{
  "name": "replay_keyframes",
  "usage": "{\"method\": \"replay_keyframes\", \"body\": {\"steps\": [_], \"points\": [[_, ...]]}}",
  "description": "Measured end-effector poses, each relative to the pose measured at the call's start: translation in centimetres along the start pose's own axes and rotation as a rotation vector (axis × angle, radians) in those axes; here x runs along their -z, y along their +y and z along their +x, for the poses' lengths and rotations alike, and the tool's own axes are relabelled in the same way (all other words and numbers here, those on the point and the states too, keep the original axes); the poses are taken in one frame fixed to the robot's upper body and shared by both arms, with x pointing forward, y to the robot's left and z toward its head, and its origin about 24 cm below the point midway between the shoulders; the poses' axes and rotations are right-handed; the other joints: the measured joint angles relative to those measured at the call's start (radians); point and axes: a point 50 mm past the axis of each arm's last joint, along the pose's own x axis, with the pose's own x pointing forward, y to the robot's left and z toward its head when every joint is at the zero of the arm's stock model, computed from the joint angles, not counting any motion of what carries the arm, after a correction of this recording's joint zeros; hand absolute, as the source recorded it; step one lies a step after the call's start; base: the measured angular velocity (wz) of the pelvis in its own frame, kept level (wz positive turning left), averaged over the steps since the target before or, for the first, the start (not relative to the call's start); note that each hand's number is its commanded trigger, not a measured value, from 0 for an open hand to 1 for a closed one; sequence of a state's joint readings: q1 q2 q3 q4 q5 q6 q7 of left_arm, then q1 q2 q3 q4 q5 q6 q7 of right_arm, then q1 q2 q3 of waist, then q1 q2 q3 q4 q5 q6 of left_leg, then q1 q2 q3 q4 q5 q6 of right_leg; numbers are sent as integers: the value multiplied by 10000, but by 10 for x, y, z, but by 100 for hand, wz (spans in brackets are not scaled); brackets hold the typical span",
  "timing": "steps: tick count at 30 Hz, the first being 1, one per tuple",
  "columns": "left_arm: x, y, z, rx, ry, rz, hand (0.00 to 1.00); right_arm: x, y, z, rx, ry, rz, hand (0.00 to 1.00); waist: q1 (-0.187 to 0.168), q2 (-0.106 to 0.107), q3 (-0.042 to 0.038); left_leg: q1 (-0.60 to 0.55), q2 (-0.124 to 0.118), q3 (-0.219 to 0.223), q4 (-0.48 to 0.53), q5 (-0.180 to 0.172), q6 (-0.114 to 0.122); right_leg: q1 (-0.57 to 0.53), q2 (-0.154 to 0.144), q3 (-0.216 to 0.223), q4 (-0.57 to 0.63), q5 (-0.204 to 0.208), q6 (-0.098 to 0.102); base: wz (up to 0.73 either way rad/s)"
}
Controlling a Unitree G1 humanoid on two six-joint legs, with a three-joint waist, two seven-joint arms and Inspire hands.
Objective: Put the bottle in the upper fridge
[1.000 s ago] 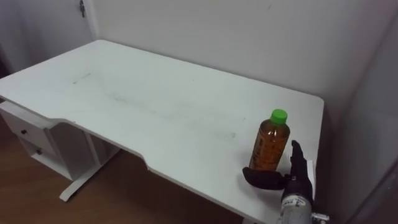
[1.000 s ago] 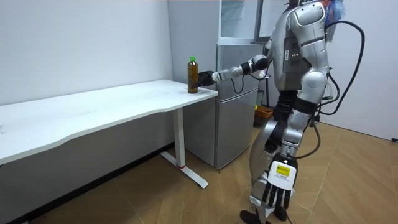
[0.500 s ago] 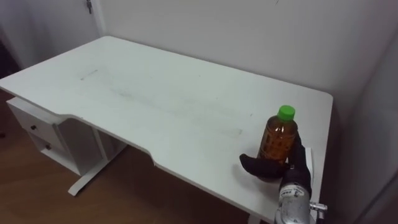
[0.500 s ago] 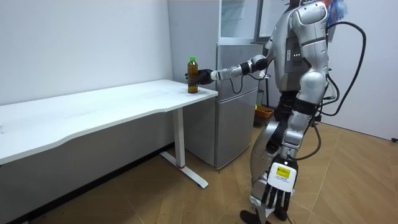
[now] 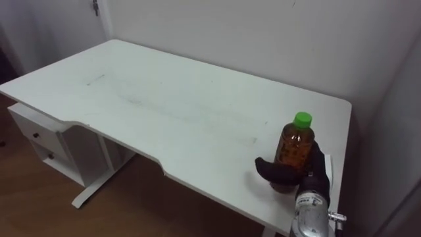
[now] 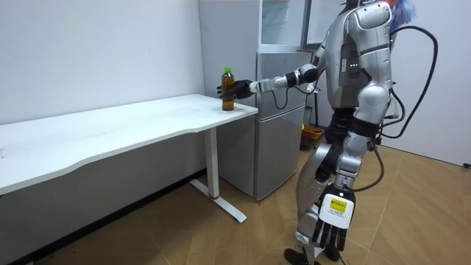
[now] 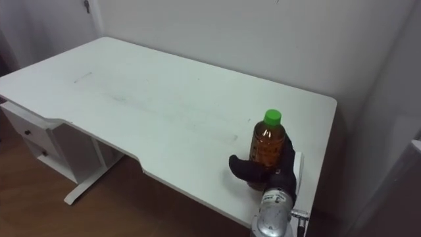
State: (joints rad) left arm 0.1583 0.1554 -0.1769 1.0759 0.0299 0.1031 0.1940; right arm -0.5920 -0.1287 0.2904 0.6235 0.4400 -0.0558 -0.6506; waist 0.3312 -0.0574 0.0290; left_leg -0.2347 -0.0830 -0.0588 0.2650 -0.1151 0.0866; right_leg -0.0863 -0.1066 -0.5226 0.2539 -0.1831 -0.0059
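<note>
An amber bottle [image 5: 294,149] with a green cap stands upright near the right end of the white table [image 5: 164,99], close to its front edge. My right hand [image 5: 284,175] comes in from the lower right and is open round the bottle's lower part, thumb in front and fingers behind. The room view has the same bottle [image 6: 228,89] at the table's end by the fridge [image 6: 277,125], with my right hand [image 6: 241,89] round it at arm's length. I stand beside the fridge. My left hand [image 6: 328,231] hangs low at my side, fingers straight.
The grey fridge's upper compartment stands open, just past the table's end. A white drawer unit [image 5: 38,140] stands under the table's left part. A wall runs along the table's far edge.
My right hand has moved in round the bottle, thumb and fingers still open. The bottle has stayed where it stood. The eye view shifted slightly.
</note>
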Motion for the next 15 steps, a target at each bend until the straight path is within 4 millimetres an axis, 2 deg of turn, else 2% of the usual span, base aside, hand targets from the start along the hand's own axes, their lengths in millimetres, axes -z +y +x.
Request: {"method": "replay_keyframes", "body": {"steps": [12, 15], "points": [[6, 3, -1, -46, 94, -332, 0, 13, -1, 0, -393, 1261, 1166, 100, -38, 53, -1, -29, 1, -1, 74, 15, 10, 5, 5, 5, -26, 12, -22, 0], [8, 5, -2, -57, 143, -304, 0, 13, 0, 0, -530, 1434, 1460, 100, -21, 48, -29, -27, 6, 14, 78, 40, 10, 18, 22, 6, -164, 30, -36, 0]]}}
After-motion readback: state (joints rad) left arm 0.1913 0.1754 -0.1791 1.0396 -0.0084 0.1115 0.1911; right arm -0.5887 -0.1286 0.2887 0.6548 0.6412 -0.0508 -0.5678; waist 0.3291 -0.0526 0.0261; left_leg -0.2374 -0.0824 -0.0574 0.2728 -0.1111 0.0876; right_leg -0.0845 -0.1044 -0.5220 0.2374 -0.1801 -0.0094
